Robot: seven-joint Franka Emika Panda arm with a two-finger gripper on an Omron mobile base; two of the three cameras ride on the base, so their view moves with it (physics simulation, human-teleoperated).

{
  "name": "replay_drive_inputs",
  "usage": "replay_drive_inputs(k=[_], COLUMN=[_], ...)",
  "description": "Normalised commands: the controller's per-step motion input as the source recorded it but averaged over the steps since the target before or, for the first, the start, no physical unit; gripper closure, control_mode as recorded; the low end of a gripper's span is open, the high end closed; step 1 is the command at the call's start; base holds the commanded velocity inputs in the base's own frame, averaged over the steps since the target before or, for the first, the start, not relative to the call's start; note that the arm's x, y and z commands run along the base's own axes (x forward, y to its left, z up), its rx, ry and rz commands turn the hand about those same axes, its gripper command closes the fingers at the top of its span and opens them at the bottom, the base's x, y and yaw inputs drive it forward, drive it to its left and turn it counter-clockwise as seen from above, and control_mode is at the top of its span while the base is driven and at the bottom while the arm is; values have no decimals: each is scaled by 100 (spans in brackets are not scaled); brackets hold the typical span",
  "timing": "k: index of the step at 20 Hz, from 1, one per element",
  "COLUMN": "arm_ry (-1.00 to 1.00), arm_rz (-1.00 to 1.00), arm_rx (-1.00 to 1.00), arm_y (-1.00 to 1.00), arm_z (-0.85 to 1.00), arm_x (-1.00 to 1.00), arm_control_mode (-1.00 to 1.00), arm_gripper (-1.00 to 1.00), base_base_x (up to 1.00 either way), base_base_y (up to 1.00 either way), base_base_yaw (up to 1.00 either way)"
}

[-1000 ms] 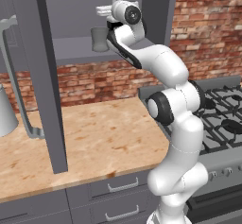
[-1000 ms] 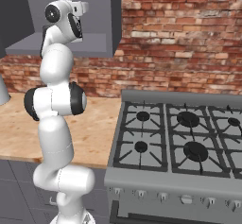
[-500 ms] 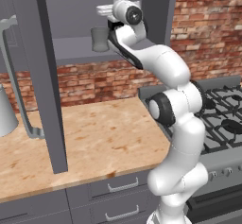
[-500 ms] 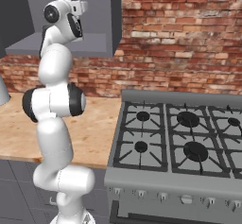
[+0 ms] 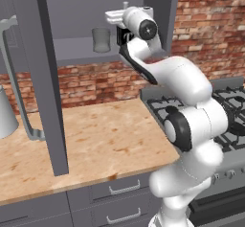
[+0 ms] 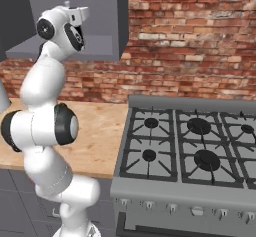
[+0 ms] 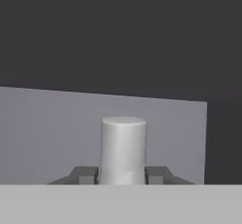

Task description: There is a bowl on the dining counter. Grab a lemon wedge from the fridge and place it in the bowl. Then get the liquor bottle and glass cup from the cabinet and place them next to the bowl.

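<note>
A wooden counter (image 5: 91, 140) runs under the raised hand, with a brick wall (image 6: 190, 41) behind and a stove (image 6: 195, 151) off to the hand's right. The gripper (image 7: 122, 176) reaches into the open grey cabinet (image 5: 72, 15). The hand view shows a white cylinder (image 7: 123, 147) upright on the shelf, directly ahead, with one fingertip (image 7: 85, 175) on each side of it; whether they press on it cannot be told. The left base view shows the cup apart from the hand.

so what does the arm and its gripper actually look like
The arm is a chain of smooth, rounded glossy white shells, with dark, near-black rings and round end caps at the joints. No cables are visible on it. The gripper has two small, blocky dark grey fingers, seen in the hand view. In the left base view the hand ends in a white block on a dark wrist section.
</note>
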Motion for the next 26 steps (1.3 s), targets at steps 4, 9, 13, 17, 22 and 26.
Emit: replay_drive_inputs(k=[4,9,13,17,22,26], arm_ry=[-1,0,0,0,0,6], arm_rz=[0,0,0,0,0,0], arm_rx=[0,1,0,1,4,8], arm_y=[-14,-23,-36,-41,-41,-28], arm_z=[0,7,7,5,0,0], arm_x=[-100,-98,-78,-74,-97,-95], arm_control_mode=[-100,-100,-100,-100,-100,-100], arm_gripper=[100,100,100,100,100,100], base_base_x=[0,0,0,0,0,0], base_base_y=[0,0,0,0,0,0], base_base_yaw=[0,0,0,0,0,0])
